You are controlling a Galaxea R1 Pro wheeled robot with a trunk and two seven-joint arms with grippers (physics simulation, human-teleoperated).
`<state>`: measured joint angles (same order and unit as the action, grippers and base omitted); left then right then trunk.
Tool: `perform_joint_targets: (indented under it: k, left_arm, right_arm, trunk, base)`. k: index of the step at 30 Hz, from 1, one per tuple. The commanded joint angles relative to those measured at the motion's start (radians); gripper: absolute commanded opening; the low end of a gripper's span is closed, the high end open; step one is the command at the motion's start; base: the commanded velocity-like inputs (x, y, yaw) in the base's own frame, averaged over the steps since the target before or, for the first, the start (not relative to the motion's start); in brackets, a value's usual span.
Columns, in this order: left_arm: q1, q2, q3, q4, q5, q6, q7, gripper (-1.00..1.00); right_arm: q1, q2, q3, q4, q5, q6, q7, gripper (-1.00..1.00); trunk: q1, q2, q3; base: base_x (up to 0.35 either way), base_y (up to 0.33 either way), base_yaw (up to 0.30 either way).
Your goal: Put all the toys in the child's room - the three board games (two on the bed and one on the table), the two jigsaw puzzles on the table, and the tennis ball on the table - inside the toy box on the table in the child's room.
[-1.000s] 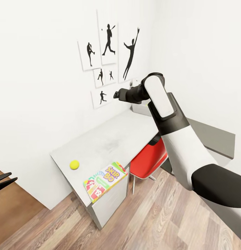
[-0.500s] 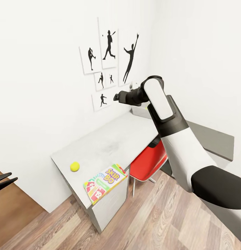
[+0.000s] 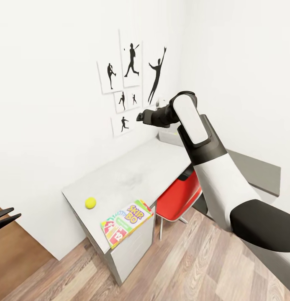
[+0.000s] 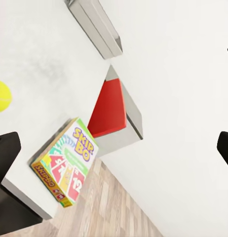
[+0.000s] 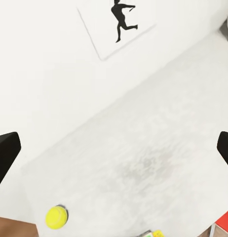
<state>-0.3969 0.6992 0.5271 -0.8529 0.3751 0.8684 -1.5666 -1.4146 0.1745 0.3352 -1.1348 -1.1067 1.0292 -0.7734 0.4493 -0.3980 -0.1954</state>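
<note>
The tennis ball (image 3: 91, 203) lies on the table (image 3: 132, 175) near its left end. A colourful Skip-Bo board game (image 3: 126, 221) lies at the table's front corner, overhanging the edge. My right gripper (image 3: 139, 116) is open, held high over the far side of the table by the wall. The right wrist view looks down on the tennis ball (image 5: 56, 217) and the table (image 5: 143, 148). My left gripper (image 3: 6, 217) is open at the far left, off the table. A pale grey toy box (image 3: 170, 137) shows partly behind my right arm. The jigsaw puzzles and bed are out of view.
A red chair (image 3: 178, 194) is tucked under the table beside white drawers (image 3: 130, 251). A dark grey corner section (image 3: 255, 171) runs along the right wall. Black silhouette pictures (image 3: 130, 79) hang above the table. Wood floor (image 3: 182, 263) lies in front.
The whole head view has shifted slightly, so the camera has moved. My right arm stays stretched out over the table, and the ball and game lie where they were.
</note>
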Motion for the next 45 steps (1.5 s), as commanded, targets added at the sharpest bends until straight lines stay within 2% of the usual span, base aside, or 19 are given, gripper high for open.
perform_joint_targets:
  k: [1, 9, 22, 45]
  left_arm:
    - [-0.001, 0.000, 0.000, 0.000, -0.001, 0.011, -0.004, 1.00]
    - [-0.001, 0.001, 0.000, 0.000, -0.001, 0.011, -0.004, 1.00]
    - [0.000, 0.001, 0.001, 0.000, -0.001, 0.011, -0.004, 1.00]
    - [0.000, 0.001, 0.001, 0.000, -0.001, 0.011, -0.004, 1.00]
  right_arm:
    - [-0.001, 0.000, 0.001, 0.000, -0.009, 0.002, -0.010, 1.00]
    - [-0.001, 0.000, 0.001, 0.000, -0.010, 0.002, -0.010, 1.00]
    - [-0.001, 0.000, 0.001, -0.001, -0.009, 0.002, -0.011, 1.00]
    - [-0.001, 0.000, 0.000, 0.000, -0.010, 0.002, -0.009, 1.00]
  trunk:
    - [0.001, -0.002, 0.000]
    - [0.001, -0.002, 0.013]
    - [0.001, -0.002, 0.035]
    - [0.001, -0.002, 0.069]
  base:
    - [0.000, 0.000, 0.000]
    - [-0.078, 0.000, 0.000]
    - [-0.279, 0.000, -0.023]
    - [-0.012, 0.000, -0.170]
